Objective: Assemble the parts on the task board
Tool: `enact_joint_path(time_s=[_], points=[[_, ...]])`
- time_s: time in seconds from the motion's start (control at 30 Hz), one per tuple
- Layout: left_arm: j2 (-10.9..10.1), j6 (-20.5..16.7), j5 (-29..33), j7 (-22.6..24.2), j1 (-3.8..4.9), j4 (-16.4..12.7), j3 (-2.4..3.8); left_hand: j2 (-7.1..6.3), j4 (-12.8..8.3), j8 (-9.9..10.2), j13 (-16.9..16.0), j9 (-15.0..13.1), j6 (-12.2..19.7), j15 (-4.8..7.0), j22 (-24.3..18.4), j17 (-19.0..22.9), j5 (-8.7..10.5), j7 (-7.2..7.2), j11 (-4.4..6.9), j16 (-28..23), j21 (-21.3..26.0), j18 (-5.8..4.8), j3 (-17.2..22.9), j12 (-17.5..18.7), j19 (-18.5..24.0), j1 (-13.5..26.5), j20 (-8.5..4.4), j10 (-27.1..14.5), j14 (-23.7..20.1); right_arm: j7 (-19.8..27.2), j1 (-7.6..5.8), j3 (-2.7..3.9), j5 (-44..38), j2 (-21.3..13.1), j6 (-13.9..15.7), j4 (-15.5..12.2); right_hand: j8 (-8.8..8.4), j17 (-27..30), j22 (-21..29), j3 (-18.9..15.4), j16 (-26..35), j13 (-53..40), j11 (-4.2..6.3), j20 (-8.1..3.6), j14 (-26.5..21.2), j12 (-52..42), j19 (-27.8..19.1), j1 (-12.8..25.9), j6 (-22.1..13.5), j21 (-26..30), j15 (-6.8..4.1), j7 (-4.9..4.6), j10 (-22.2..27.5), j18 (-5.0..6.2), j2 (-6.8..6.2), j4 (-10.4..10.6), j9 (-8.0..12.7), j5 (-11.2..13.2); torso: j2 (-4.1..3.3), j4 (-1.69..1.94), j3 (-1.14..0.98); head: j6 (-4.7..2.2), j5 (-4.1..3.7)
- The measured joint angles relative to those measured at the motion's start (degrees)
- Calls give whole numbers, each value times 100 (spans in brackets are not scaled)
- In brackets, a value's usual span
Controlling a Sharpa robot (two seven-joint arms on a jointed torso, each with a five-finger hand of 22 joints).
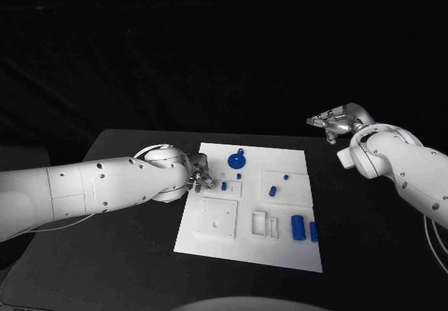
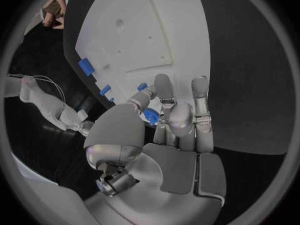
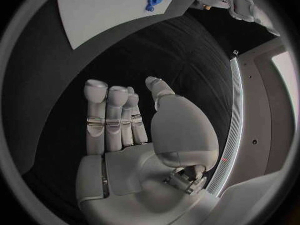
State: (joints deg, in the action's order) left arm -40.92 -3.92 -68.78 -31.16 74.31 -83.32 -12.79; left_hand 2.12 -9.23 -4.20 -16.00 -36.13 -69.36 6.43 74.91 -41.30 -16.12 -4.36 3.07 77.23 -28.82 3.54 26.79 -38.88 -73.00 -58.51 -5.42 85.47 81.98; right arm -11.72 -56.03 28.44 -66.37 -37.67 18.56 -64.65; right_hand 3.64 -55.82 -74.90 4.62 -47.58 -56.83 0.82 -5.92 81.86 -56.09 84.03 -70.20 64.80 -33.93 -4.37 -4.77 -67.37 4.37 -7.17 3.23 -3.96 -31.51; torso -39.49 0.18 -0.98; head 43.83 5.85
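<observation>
Our left hand sits at the near-left edge of the white flat task board, pinching a small blue plastic part between its fingertips, probably for seating nearby. Our right hand waits off-board, fingers together, holding nothing.

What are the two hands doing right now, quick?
Left hand: pinching a small blue part at the task board's edge.
Right hand: fingers together, holding nothing, away from the board.

Left hand fingers pinched together, right hand raised, fingers together
</observation>
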Motion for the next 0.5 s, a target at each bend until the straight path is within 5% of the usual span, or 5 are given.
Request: enact_joint_path(time_s=[0.17, 0.3, 0.5], points=[[56, 40, 6, -14, 0, 56, -3, 19, 0, -4, -22, -498, 0, 0, 0, -33, 227, 0, 0, 0, 0, 0, 0, -28, 21, 19, 21, 0, 0, 0, 0, -1, 0, 2, -1, 0, 0, 0, 0, 16, 0, 0, 0, 0, 0, 0, 0, 0, 0, 0, 0, 0, 0, 0, 0, 16, 0, -23, -1, -2, 0, -7, 4], [86, 84, 17, -21, 6, 97, -2, 19, 61, -20, -40, -565, 0, 0, -1, -68, 426, 0, 0, 22, 0, 0, -61, -52, 0, 19, 41, 0, 0, 0, 0, -1, 0, 3, -1, 1, 0, 0, 0, 16, 0, 0, 0, 0, 0, 0, 0, 0, 0, 0, 0, 0, 0, 0, 0, 16, 0, -22, -1, -2, 0, -7, 9], [128, 145, 34, -39, 12, 149, 0, 19, 108, -23, -57, -891, -1, -1, -1, -78, 463, 0, 0, 22, 0, 0, -108, -66, 0, 19, 41, 0, 1, 0, 0, 0, 0, 3, -2, 2, 0, 0, -4, 16, 0, 0, 0, 0, 0, 0, 0, 0, 0, 0, 0, 0, 0, 0, 0, 16, 0, -22, -2, -1, 0, -3, 9]])
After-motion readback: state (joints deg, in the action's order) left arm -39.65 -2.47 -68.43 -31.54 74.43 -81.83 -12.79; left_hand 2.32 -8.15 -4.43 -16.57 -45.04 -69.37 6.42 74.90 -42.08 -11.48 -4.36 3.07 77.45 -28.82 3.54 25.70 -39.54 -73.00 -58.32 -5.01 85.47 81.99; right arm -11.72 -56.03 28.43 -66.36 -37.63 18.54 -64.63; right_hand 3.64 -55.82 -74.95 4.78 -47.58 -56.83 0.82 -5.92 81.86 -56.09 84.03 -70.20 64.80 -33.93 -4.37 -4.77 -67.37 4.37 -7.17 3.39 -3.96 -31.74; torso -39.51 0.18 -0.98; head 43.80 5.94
